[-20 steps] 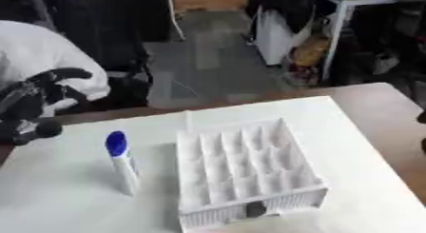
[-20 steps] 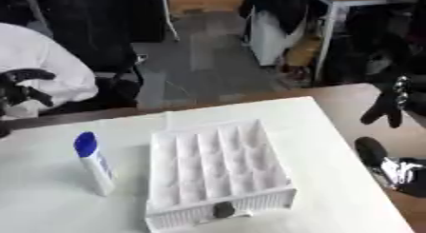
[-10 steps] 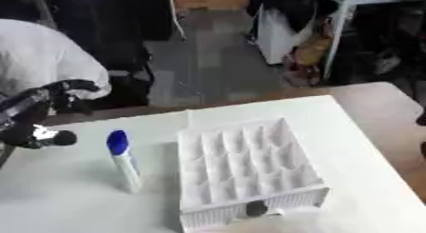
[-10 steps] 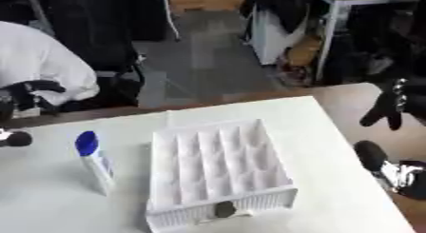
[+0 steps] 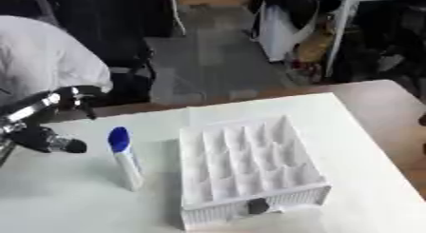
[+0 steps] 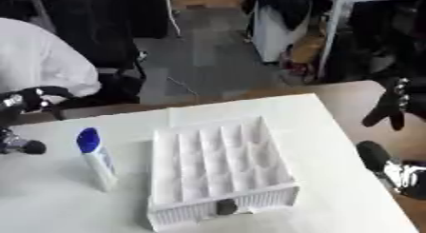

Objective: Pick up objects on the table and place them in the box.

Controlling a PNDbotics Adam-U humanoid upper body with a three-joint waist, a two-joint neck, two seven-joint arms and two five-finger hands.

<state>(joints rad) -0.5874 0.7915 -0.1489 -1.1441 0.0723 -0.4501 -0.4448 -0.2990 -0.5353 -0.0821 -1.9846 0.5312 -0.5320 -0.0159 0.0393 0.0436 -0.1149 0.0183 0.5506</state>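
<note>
While the scene is read outward from the task's thing, the labels run as follows.

Tube: a white tube with a blue cap (image 5: 125, 159) stands on the table, cap up and leaning a little, just left of the box and apart from it.

Box: a white box (image 5: 248, 170) with a grid of open compartments sits mid-table; a dark patch shows on its near wall.

Left hand: the left hand (image 5: 46, 125) hovers at the table's left edge, just left of the tube's cap and not touching it; fingers and thumb are spread, grasping nothing.

Right hand: the right hand (image 6: 391, 106) shows at the right edge in the right eye view, well apart from tube and box; fingers hang relaxed, holding nothing.

Table: a white surface (image 5: 366, 151) with a brown strip along its right side.
</note>
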